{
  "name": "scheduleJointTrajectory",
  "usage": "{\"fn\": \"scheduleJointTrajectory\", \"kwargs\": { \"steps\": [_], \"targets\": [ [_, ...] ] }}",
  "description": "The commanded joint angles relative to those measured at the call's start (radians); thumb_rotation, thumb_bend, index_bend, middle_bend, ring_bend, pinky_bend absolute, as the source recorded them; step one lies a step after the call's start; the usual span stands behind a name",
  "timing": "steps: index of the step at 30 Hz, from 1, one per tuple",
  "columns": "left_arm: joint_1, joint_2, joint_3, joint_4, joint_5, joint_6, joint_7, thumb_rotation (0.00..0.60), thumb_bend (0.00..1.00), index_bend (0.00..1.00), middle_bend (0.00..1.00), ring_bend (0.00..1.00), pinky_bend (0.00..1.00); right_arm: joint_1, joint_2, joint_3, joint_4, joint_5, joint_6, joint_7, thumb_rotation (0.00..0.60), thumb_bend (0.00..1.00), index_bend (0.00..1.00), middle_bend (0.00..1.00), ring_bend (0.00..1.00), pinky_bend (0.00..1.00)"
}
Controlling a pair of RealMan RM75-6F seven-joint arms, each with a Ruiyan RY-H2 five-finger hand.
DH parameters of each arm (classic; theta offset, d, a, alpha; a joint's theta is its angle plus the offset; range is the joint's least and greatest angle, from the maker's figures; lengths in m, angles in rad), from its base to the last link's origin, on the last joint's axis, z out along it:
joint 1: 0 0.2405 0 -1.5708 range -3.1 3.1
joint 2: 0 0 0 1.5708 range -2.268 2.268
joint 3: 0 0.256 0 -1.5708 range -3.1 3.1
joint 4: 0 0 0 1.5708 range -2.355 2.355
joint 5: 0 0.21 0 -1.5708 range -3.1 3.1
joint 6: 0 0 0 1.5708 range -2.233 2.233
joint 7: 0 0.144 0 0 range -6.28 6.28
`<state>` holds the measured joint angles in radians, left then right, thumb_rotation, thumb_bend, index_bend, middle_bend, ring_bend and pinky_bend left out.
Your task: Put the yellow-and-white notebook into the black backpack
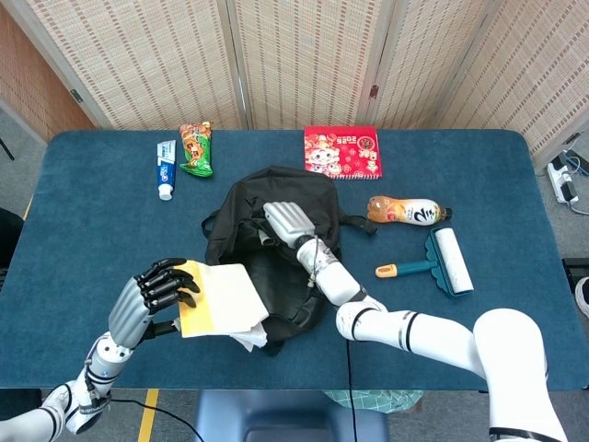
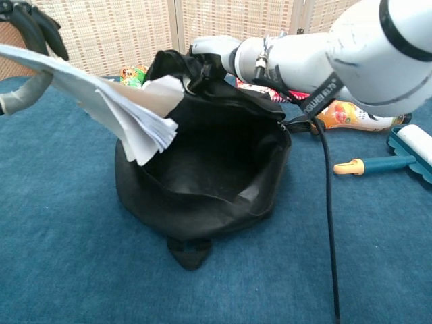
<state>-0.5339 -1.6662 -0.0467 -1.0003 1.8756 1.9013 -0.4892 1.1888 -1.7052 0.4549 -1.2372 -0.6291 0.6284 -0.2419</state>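
Observation:
The black backpack point(image 1: 276, 262) point(image 2: 202, 182) lies mid-table with its mouth pulled wide open. My right hand point(image 1: 290, 223) point(image 2: 210, 57) grips the upper flap of the opening and holds it raised. My left hand point(image 1: 152, 295) point(image 2: 30, 23) holds the yellow-and-white notebook point(image 1: 221, 299) point(image 2: 115, 101) by its yellow spine edge. The notebook is tilted, and its loose white pages hang over the left rim of the open bag.
At the back lie a toothpaste tube point(image 1: 166, 168), a green snack packet point(image 1: 195, 147) and a red booklet point(image 1: 342, 151). To the right of the bag are an orange drink bottle point(image 1: 405, 211) point(image 2: 354, 116) and a lint roller point(image 1: 440, 261) point(image 2: 398, 155).

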Motion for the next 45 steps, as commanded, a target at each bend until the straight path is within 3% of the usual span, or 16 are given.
{"fn": "scheduleJointTrajectory", "kwargs": {
  "steps": [1,12,25,40,45],
  "targets": [
    [-0.023,-0.015,-0.014,-0.019,0.007,-0.007,-0.002,0.6,0.47,0.72,0.52,0.42,0.31,0.021,-0.014,0.016,0.021,0.01,0.003,0.025,0.6,0.8,0.7,0.59,0.59,0.77],
    [-0.087,-0.13,-0.029,0.024,-0.015,-0.076,-0.025,0.6,0.47,0.72,0.52,0.42,0.31,0.065,-0.025,0.035,0.05,0.006,-0.01,0.097,0.6,0.8,0.69,0.59,0.59,0.77],
    [-0.08,-0.303,-0.009,0.295,-0.07,-0.123,-0.02,0.6,0.46,0.72,0.52,0.43,0.31,0.057,0.007,0.058,0.024,-0.043,-0.035,0.218,0.6,0.81,0.69,0.59,0.6,0.77],
    [-0.07,-0.402,0.029,0.534,-0.129,-0.248,-0.001,0.6,0.46,0.71,0.54,0.45,0.34,0.075,0.031,0.042,0.001,-0.032,-0.034,0.257,0.6,0.8,0.69,0.59,0.6,0.77],
    [-0.077,-0.422,0.012,0.567,-0.163,-0.277,0.01,0.6,0.46,0.71,0.57,0.47,0.36,0.08,0.037,0.033,-0.011,-0.031,-0.029,0.26,0.6,0.8,0.69,0.59,0.6,0.77]
  ]
}}
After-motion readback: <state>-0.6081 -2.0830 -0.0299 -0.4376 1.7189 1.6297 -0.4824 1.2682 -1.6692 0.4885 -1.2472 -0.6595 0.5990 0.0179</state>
